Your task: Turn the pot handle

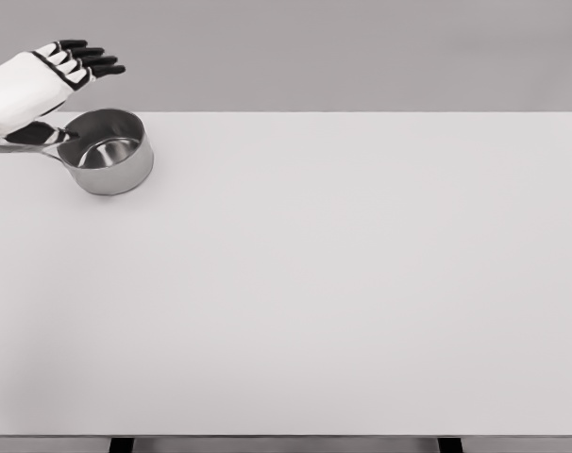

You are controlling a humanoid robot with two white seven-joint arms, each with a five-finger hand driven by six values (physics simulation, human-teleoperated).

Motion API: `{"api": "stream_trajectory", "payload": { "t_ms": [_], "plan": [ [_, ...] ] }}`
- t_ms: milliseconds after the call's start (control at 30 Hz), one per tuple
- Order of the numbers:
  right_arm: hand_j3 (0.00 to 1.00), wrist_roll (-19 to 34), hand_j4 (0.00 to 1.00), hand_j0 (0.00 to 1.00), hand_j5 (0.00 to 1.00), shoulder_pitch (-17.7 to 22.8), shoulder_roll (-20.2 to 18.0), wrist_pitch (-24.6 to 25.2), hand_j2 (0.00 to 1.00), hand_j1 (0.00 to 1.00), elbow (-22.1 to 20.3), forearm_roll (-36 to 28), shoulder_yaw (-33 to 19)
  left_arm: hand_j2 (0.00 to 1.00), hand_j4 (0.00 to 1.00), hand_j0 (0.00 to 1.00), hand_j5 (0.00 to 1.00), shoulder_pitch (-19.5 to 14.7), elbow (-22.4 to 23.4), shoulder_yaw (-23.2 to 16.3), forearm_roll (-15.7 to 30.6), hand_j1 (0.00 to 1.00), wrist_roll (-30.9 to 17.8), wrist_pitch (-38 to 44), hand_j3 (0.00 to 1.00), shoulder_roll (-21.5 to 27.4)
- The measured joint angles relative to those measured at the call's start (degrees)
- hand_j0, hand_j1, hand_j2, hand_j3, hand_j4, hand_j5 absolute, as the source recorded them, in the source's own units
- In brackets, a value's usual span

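white table (314, 302) bare in front; pot (107, 151) far left, left hand (50, 75) above handle (17, 146), fingers spread.

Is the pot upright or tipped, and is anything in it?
Upright and empty: the pot sits flat on the table, its rim facing up and its bare metal bottom showing.

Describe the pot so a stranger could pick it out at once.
Start at the big white table and go to its far left corner. There a small shiny steel pot stands upright, its handle pointing left under the open left hand. Nothing else rests on the table.
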Motion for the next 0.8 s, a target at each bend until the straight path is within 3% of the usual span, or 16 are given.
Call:
{"api": "stream_trajectory", "payload": {
  "t_ms": [67,133,333,567,800],
  "plan": [
    [1.00,0.0,1.00,1.00,1.00,0.0,0.0,0.0,1.00,1.00,0.0,0.0,0.0,1.00,1.00,1.00,1.00,0.2,-6.0,-0.1,1.4,1.00,-0.1,0.0,1.00,0.5],
    [1.00,0.0,1.00,1.00,1.00,0.0,0.0,0.0,1.00,1.00,0.0,0.0,0.0,1.00,1.00,1.00,1.00,3.2,-9.2,-0.3,1.8,1.00,-0.2,0.0,1.00,-0.4],
    [1.00,0.0,1.00,1.00,1.00,0.0,0.0,0.0,1.00,1.00,0.0,0.0,0.0,1.00,1.00,1.00,1.00,9.9,-12.9,-0.8,1.9,1.00,-1.3,0.0,1.00,-6.6],
    [1.00,0.0,1.00,1.00,1.00,0.0,0.0,0.0,1.00,1.00,0.0,0.0,0.0,1.00,1.00,1.00,1.00,9.9,-14.1,-1.3,-0.9,1.00,-2.0,0.0,1.00,-13.5],
    [1.00,0.0,1.00,1.00,1.00,0.0,0.0,0.0,1.00,1.00,0.0,0.0,0.0,1.00,1.00,1.00,1.00,10.3,-14.2,-1.4,-1.4,1.00,-2.2,0.0,1.00,-16.8]
  ]
}}
